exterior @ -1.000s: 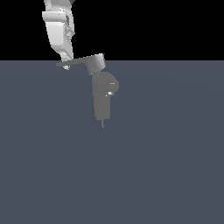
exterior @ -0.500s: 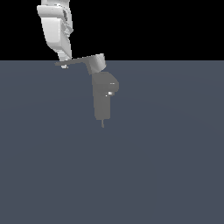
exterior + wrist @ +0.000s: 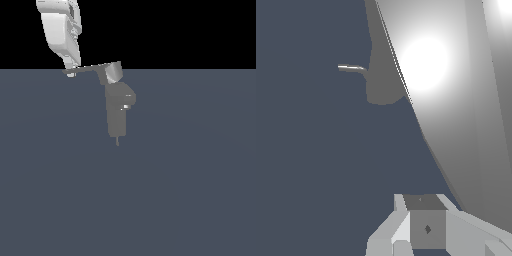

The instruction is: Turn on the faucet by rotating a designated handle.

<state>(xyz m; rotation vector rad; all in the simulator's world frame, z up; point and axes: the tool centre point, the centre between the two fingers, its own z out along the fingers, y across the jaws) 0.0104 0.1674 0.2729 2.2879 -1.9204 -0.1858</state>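
Exterior view: faucet (image 3: 117,112) upright at middle of grey floor (image 3: 190,190), handle (image 3: 92,69) reaching toward that view's left. White gripper (image 3: 73,71) down at lever's far tip, touching it. Fingers' state: cannot tell. Wrist view: lever broad, bright, close.

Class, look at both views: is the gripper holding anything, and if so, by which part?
It is holding nothing. The gripper sits at the far tip of the handle atop the faucet, but neither view shows fingers closed around it.
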